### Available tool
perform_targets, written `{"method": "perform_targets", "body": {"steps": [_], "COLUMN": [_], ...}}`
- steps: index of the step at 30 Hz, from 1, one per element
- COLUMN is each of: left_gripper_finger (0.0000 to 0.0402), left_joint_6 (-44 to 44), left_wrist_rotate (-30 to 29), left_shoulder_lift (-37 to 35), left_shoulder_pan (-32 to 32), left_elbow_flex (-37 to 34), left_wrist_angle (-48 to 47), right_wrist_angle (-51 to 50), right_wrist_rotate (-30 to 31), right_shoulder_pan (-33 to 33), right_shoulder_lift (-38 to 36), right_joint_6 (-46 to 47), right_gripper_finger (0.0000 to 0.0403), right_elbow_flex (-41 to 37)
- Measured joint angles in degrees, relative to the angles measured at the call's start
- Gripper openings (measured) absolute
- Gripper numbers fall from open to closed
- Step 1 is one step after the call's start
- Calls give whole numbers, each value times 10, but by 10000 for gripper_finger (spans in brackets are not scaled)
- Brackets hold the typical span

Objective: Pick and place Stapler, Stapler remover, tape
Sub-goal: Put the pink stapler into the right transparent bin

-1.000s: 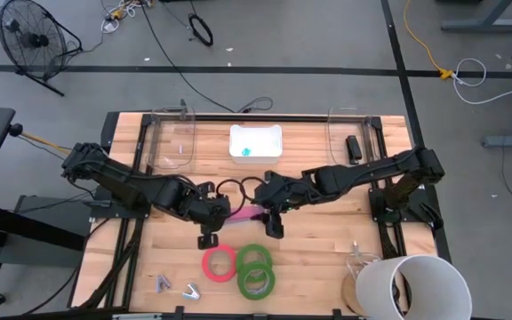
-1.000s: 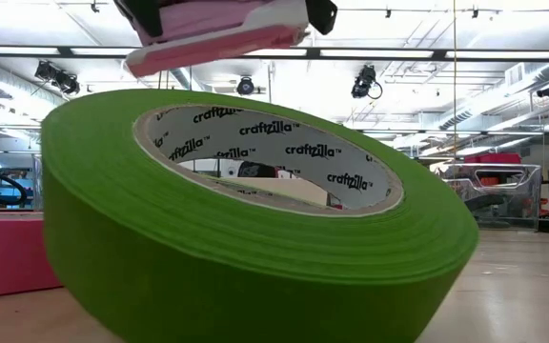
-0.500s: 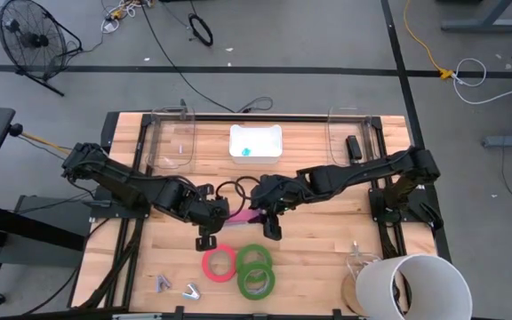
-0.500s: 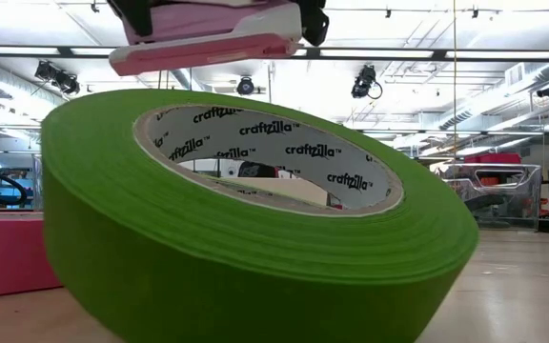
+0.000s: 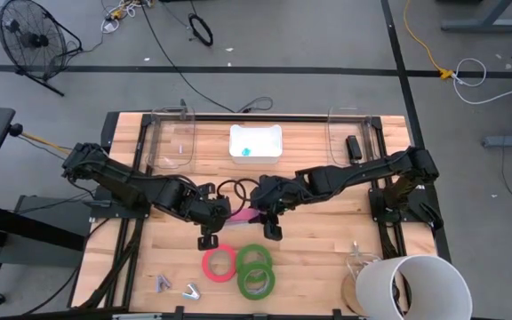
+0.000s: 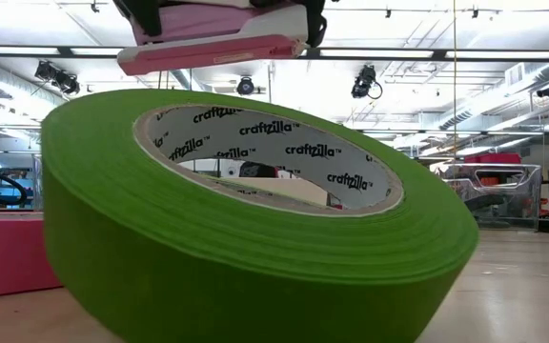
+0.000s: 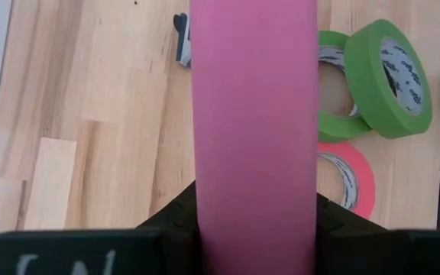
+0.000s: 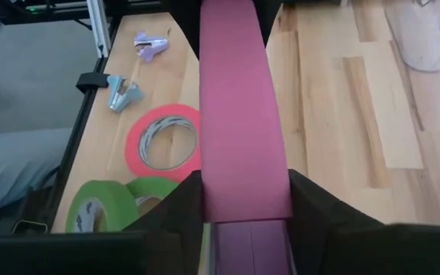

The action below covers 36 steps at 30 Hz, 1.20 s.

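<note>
Stapler point(image 5: 244, 214): pink, hanging mid-desk, off the wood.
Left gripper point(image 5: 223, 212): clamping one end.
Right gripper point(image 5: 260, 212): gripping the other end.

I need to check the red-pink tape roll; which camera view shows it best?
The right wrist view: the red-pink tape roll lies flat, whole ring visible. The left wrist view hides part behind the pink stapler; the high view shows it small; the low view, only an edge.
</note>
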Motion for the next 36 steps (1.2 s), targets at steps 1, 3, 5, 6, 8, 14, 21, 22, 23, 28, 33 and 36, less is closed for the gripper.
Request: {"method": "perform_targets", "body": {"steps": [1,3,5,6,8,14,21,22,23,28,33,36], "left_gripper_finger": [114,114,114,114,114,179,264,265,265,251,232,222], "left_joint_6": [-1,-2,-2,-1,-2,1,0,-1,-2,-6,-7,-16], "left_wrist_rotate": [0,0,0,0,-2,-19,-50,-53,-52,-55,-57,-57], "left_shoulder_lift": [0,0,0,0,0,-1,-1,-1,-1,-1,-1,-1], "left_shoulder_pan": [0,0,0,0,0,0,3,3,2,0,0,0], "left_elbow_flex": [0,0,0,0,0,2,2,2,2,2,1,1], "left_wrist_angle": [0,-1,-1,-1,-1,3,-11,-16,-21,-34,-35,-36], "right_wrist_angle": [1,4,3,1,-7,-23,-115,-134,-158,-280,-383,-434], "right_wrist_rotate": [-5,-4,1,2,2,1,29,42,64,166,232,282], "right_shoulder_pan": [0,-1,-1,-2,-5,-10,-14,-14,-14,-16,-15,-15], "right_shoulder_lift": [0,0,0,0,-2,-11,-42,-48,-55,-100,-155,-188], "right_joint_6": [-2,-8,-8,-9,-12,-12,23,34,47,143,249,327], "right_gripper_finger": [131,131,131,131,131,131,131,131,131,131,131,131], "right_elbow_flex": [0,0,0,0,0,-1,-1,-1,-1,-2,-2,-2]}}
